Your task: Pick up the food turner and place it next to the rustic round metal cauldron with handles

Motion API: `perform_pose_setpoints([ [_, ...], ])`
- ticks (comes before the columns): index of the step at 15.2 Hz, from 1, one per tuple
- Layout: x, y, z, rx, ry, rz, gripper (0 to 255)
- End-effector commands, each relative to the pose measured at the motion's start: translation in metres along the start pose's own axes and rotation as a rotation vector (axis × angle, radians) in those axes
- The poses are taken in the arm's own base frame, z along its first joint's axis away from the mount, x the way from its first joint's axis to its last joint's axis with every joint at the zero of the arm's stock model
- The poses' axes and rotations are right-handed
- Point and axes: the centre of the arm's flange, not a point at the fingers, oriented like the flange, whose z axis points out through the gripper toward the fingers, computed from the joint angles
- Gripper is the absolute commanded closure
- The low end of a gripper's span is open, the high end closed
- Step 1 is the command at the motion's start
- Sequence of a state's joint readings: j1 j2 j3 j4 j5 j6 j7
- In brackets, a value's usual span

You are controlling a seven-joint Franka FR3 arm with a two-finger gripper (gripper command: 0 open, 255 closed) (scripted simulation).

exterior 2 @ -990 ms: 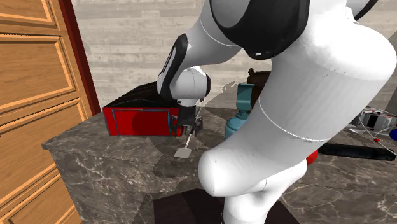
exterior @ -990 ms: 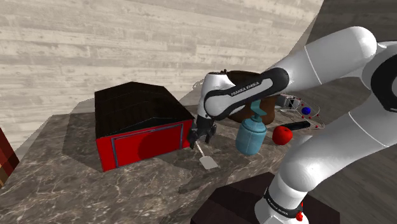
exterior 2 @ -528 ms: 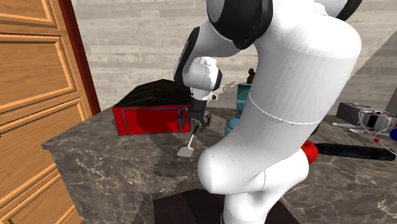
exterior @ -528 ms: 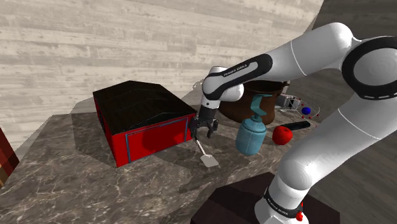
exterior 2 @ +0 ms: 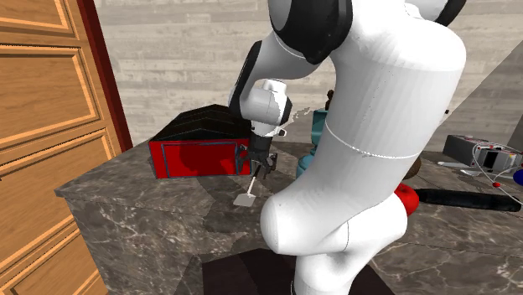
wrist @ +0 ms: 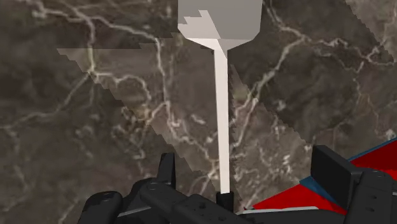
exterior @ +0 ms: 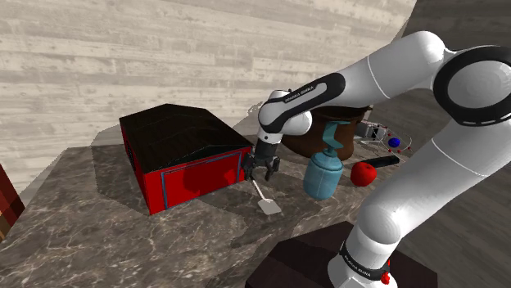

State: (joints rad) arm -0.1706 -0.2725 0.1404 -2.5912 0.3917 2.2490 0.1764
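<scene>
Moderately bright, even light; blocky, jagged-edged shadows over the dark marble counter (wrist: 76, 159).

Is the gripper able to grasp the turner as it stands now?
Probably yes. The open gripper straddles the handle of the turner, with nothing between them; the red box is close beside one finger.

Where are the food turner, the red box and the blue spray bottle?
food turner (wrist: 221, 114), wrist view, on its thin handle.
red box (exterior: 196, 182), shoulder view, on its front face.
blue spray bottle (exterior: 323, 178), shoulder view, on its body.
</scene>
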Motion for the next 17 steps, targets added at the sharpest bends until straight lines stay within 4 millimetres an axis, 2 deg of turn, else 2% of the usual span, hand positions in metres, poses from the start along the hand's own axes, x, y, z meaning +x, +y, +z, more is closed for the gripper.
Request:
perform_pose_setpoints([
  [1, 0.014, -0.001, 0.007, 0.01, 0.093, 0.008, 0],
  [5, 0.014, -0.001, 0.007, 0.01, 0.093, 0.008, 0],
  [6, 0.013, -0.003, 0.005, 0.01, 0.093, 0.008, 255],
  [14, 0.021, 0.003, 0.014, 0.007, 0.094, 0.009, 255],
  [15, 0.014, -0.001, 0.007, 0.01, 0.093, 0.008, 255],
  [17, 0.013, -0.003, -0.003, 0.01, 0.093, 0.008, 255],
])
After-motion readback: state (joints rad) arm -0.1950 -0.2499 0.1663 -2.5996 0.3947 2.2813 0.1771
